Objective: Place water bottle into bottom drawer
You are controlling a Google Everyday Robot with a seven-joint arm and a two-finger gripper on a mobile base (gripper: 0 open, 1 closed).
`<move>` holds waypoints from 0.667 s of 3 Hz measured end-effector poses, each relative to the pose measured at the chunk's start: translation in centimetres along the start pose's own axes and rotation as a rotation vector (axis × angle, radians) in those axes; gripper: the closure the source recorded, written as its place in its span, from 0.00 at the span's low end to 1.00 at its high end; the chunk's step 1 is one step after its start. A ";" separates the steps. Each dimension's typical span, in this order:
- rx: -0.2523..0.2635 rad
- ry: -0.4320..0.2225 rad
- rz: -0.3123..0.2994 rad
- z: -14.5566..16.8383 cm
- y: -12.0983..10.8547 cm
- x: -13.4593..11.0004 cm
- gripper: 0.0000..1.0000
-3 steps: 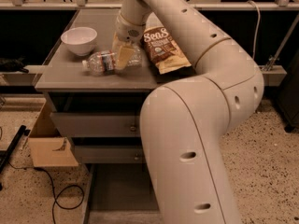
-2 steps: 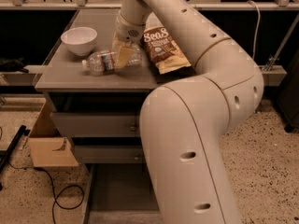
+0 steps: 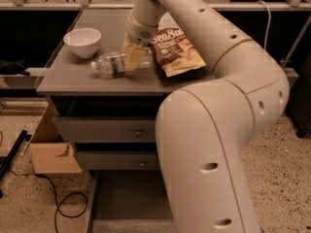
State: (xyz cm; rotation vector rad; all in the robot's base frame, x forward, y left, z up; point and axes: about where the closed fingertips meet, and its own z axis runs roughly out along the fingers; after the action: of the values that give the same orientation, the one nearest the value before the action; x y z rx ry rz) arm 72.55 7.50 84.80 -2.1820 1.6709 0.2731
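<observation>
The water bottle [image 3: 109, 63] lies on its side on the grey cabinet top, cap to the left, clear and ribbed with a white label. My gripper [image 3: 134, 57] comes down from above onto the bottle just right of its middle and hides that part. The bottle still rests on the top. The bottom drawer [image 3: 121, 198] is pulled out at floor level below the cabinet, showing a flat grey floor. My arm covers its right side.
A white bowl [image 3: 82, 40] stands left of the bottle and a brown chip bag [image 3: 177, 50] lies right of my gripper. Two shallower drawers with round knobs [image 3: 139, 132] are shut. A cardboard box [image 3: 51, 149] and cables [image 3: 58, 198] lie on the floor at left.
</observation>
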 end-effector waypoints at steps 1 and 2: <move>0.012 -0.006 0.029 -1.0 0.8 1.8 1.00; 0.054 -0.005 0.106 -4.1 3.4 5.1 1.00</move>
State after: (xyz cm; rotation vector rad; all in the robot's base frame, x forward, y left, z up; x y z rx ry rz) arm 70.44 0.58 85.99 -2.0554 1.7737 0.2596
